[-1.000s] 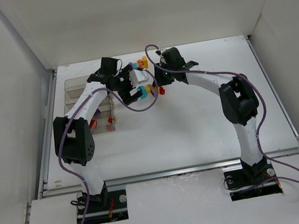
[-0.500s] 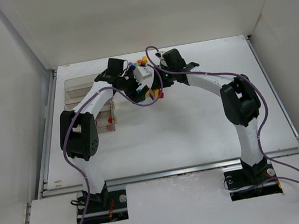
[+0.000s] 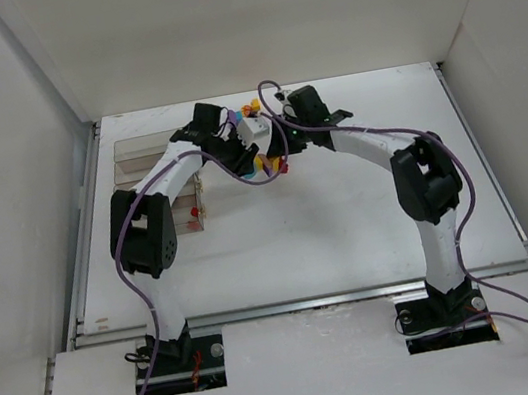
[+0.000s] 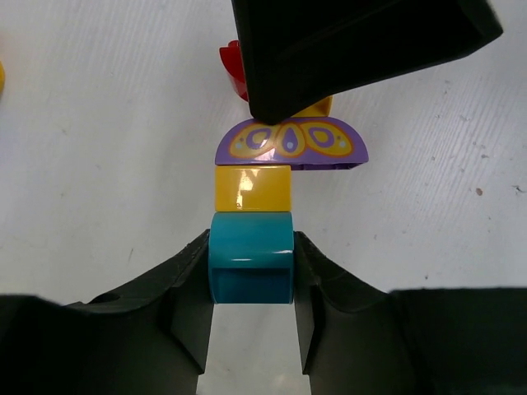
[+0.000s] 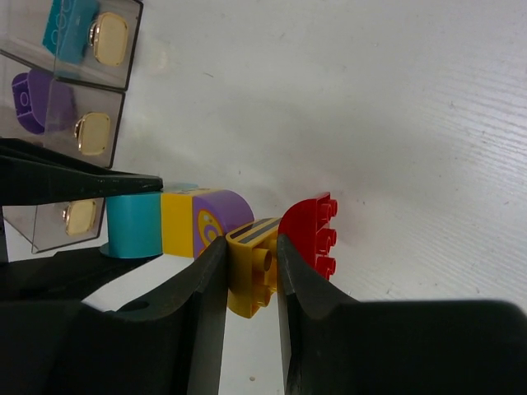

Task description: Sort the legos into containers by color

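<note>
Left wrist: lego row (image 4: 252,188) straight off claw (image 4: 251,276)

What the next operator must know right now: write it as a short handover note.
Left end effector: shut on the teal plastic brick, one end of a joined row above the white table.
Right end effector: shut on the yellow striped brick at the other end, red studded brick beside it.
Between: plain yellow brick, purple half-round printed brick.
Done: one binned teal brick and one binned purple brick in separate clear plastic bins.
Left: separate the row, bin each by colour.
</note>
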